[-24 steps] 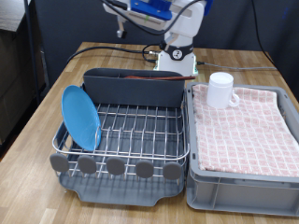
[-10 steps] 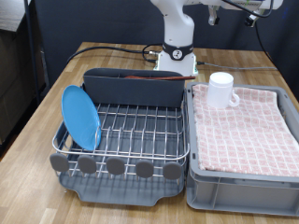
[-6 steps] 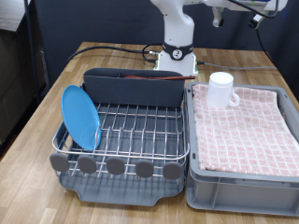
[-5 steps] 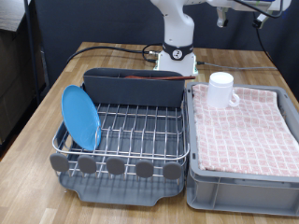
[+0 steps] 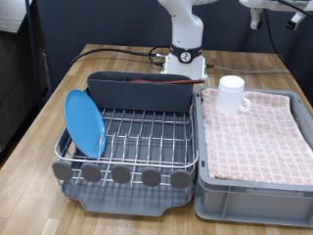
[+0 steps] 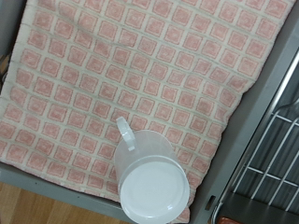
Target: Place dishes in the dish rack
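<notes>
The light-blue plate (image 5: 85, 122) stands on edge in the dish rack (image 5: 147, 147), at the exterior view's left side of it. A slim brown wooden spoon (image 5: 161, 84) lies along the rack's tall back compartment. The white mug (image 5: 231, 94) stands upside down on the pink checked cloth in the grey bin, at its far corner nearest the rack. The gripper (image 5: 256, 14) is high at the exterior view's top right, above and beyond the mug, mostly cut off. The wrist view looks straight down on the mug (image 6: 152, 187); no fingers show there.
The grey bin with pink checked cloth (image 5: 259, 137) sits right of the rack; it fills the wrist view (image 6: 140, 65), with rack wires (image 6: 280, 154) at one edge. The robot base (image 5: 184, 59) and cables (image 5: 117, 54) are on the wooden table behind the rack.
The arm's hand has swung along the exterior view's top edge towards the right. The plate, spoon and mug have not moved.
</notes>
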{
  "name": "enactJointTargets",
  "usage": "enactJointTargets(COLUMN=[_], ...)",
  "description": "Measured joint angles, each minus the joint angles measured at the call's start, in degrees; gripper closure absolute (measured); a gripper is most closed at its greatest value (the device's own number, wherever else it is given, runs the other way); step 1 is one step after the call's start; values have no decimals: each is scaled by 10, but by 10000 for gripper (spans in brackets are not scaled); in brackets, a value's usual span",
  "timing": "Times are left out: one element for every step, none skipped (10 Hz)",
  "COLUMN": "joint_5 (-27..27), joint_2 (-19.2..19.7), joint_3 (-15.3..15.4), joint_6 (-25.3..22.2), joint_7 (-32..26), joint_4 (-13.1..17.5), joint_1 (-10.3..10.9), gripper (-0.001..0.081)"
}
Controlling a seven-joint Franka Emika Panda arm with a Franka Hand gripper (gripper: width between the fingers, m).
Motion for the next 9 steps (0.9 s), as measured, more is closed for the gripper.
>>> enactJointTargets(joint_5=[14,25,31,31,30,29,28,27,14], joint_2=[0,0,-1,-3,-5,-8,-11,-13,-14], joint_3=[-5,-8,-10,-9,-6,-2,2,6,10], joint_6=[0,1,1,5,11,18,25,29,30], joint_7=[-3,-6,-7,-9,-9,-9,-8,-4,-1], joint_4=[0,0,0,-1,-5,-9,-15,-21,-25], joint_1=[0,0,0,0,0,1,1,1,0], gripper=[3,3,3,3,3,3,3,3,3])
